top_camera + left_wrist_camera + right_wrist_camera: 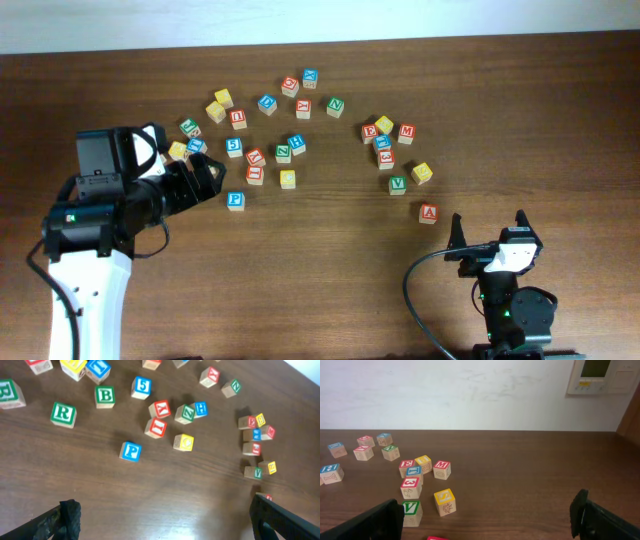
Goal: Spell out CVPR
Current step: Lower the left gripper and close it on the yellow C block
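Note:
Lettered wooden blocks lie scattered on the brown table (330, 280). A blue P block (235, 200) sits just right of my left gripper (208, 176), which is open and empty. In the left wrist view the P (131, 451) lies ahead of the open jaws (165, 520), and a green R block (63, 414) lies to its left. A green V block (397, 184) sits in the right cluster and shows in the right wrist view (410, 508). My right gripper (488, 228) is open and empty, back from that cluster (487, 520). I can pick out a yellow C block near the P.
Other blocks surround the P: green B (104, 396), blue 5 or S (141, 387), red I (156, 427), yellow C (183, 442). Near the V are a yellow S (444, 497), a red 3 (410, 485) and a red A (428, 212).

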### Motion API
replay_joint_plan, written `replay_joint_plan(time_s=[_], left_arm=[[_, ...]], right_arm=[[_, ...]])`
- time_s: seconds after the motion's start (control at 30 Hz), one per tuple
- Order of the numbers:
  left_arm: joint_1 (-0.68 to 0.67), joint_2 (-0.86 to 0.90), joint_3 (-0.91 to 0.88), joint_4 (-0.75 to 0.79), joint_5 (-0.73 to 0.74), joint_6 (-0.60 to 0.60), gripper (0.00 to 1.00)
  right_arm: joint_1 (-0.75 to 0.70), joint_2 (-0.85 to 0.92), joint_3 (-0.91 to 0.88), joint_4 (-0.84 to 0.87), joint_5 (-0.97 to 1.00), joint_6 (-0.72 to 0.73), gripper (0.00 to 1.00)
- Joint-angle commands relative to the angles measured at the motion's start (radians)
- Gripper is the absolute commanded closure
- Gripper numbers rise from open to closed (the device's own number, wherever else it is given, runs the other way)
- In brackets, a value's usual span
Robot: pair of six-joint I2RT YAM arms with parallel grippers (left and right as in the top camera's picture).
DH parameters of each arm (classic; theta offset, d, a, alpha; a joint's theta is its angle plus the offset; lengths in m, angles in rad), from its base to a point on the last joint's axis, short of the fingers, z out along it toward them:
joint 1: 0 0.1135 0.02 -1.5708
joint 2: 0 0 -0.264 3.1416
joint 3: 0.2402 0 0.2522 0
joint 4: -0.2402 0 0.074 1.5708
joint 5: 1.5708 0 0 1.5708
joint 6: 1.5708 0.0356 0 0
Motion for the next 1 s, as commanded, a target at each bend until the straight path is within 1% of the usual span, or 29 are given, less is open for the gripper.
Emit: replay_joint_plan(time_s=[0.0,0.1,0.2,0.27,0.33,0.47,0.67,0.77,0.87,0.93,0.97], left_arm=[[0.003,0.004,0.012,-0.036,-0.012,-0.010,0.01],[0.002,0.004,0.012,-0.040,-0.004,-0.010,0.01],[-0.053,0.004,0.012,-0.080,-0.016,-0.001,0.01],[-0.125,0.004,0.012,-0.087,-0.097,0.017,0.01],[-0.155,0.005,0.012,-0.086,-0.159,0.016,0.01],[-0.174,0.005,0.012,-0.087,-0.157,0.016,0.01],[-0.178,0.005,0.012,-0.128,-0.138,0.017,0.01],[-0.229,0.009,0.011,-0.119,-0.125,0.016,0.01],[-0.321,0.076,0.011,-0.106,-0.121,-0.059,0.01],[-0.373,0.164,0.012,-0.061,-0.120,-0.074,0.01],[-0.402,0.236,0.016,-0.014,-0.122,-0.074,0.01]], right_arm=[[0.003,-0.008,-0.005,-0.007,0.008,0.005,0.02],[0.003,-0.008,-0.005,-0.007,0.008,0.005,0.02],[0.003,-0.008,-0.005,-0.007,0.008,0.005,0.02],[0.003,-0.008,-0.005,-0.007,0.008,0.005,0.02],[0.003,-0.008,-0.005,-0.007,0.008,0.005,0.02],[0.003,-0.008,-0.005,-0.007,0.008,0.005,0.02],[0.003,-0.008,-0.005,-0.007,0.008,0.005,0.02],[0.003,-0.008,-0.005,-0.007,0.008,0.005,0.02],[0.003,-0.008,-0.005,-0.007,0.008,0.005,0.02],[0.003,-0.008,-0.005,-0.007,0.008,0.005,0.02],[0.003,-0.008,-0.005,-0.007,0.008,0.005,0.02]])
